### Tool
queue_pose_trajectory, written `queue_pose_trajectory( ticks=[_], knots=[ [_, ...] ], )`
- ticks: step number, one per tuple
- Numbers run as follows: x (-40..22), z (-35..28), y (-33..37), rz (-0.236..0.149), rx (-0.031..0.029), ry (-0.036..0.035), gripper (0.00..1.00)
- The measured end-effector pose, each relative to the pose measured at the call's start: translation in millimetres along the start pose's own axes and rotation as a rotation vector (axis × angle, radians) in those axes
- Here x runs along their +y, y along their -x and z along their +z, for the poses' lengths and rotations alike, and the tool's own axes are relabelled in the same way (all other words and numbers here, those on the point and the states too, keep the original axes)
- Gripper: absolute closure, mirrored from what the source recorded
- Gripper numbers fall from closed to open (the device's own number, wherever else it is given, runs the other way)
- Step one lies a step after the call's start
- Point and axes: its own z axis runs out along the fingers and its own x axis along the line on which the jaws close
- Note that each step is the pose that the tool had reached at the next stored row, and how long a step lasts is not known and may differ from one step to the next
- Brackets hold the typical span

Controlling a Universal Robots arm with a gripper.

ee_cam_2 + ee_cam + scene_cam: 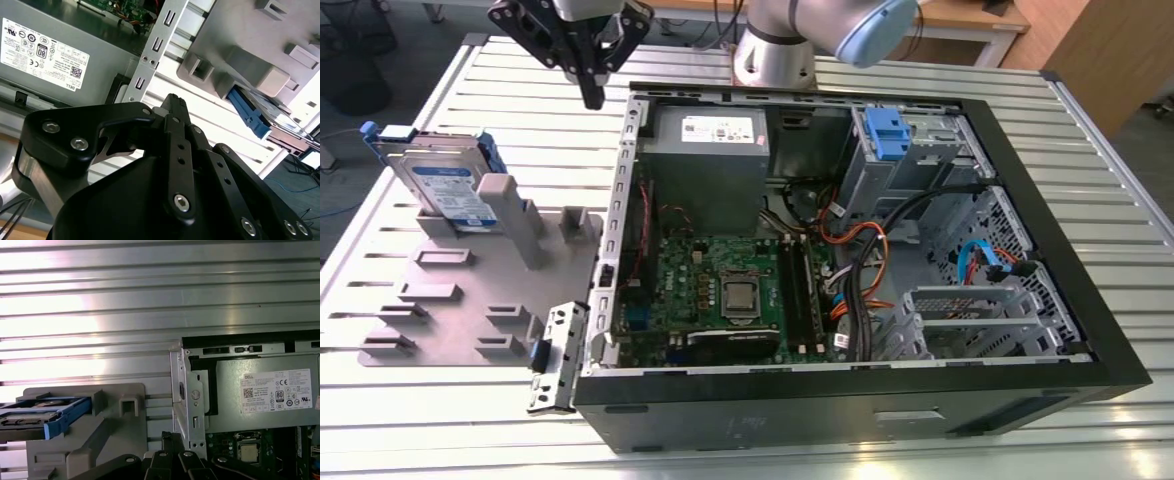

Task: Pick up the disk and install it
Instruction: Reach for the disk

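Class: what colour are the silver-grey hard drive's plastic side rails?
Blue side rails, best seen in the first wrist view.

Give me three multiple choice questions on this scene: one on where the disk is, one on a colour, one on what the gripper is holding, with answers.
1. Where is the disk?
A. In the grey holder, on the exterior view's left of the computer case
B. In the case's drive bay
C. Flat on the circuit board

2. What colour are the disk's side rails?
A. Red
B. Blue
C. Yellow

3. What is the gripper holding?
A. The disk
B. A cable
C. Nothing

Answers:
1 A: the disk stands in the holder, outside the case.
2 B: a blue rail runs along its edge.
3 C: the gripper hangs in the air apart from the disk, with nothing in it.
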Motion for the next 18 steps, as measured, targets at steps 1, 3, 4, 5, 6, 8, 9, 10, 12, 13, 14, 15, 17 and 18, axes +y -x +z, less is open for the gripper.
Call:
queue_pose_trajectory(
  ticks=[1,3,4,5,6,8,9,10,12,13,14,15,17,18],
  knots=[
    [0.3,0.1,-1.0,0.000,0.0000,-0.0007,0.89],
    [0.7,0.3,-3.1,0.000,-0.0001,-0.0022,0.89],
    [1.0,0.4,-4.4,0.000,-0.0002,-0.0031,0.89],
    [1.3,0.5,-5.6,0.000,-0.0003,-0.0039,0.89],
    [1.7,0.6,-6.8,0.000,-0.0003,-0.0049,0.89],
    [2.5,0.9,-9.6,0.000,-0.0004,-0.0072,0.89],
    [2.9,1.0,-11.0,0.000,-0.0005,-0.0081,0.89],
    [3.2,1.2,-12.3,0.000,-0.0007,-0.0090,0.89],
    [3.7,1.4,-15.0,0.000,-0.0006,-0.0106,0.89],
    [3.9,1.7,-16.3,0.000,-0.0007,-0.0111,0.89],
    [4.1,1.9,-17.6,0.000,-0.0008,-0.0115,0.89],
    [4.3,2.2,-19.1,0.000,-0.0009,-0.0121,0.89],
    [5.2,2.9,-22.4,-0.001,-0.0011,-0.0134,0.89],
    [5.9,3.2,-24.5,-0.001,-0.0012,-0.0141,0.89]
  ],
)
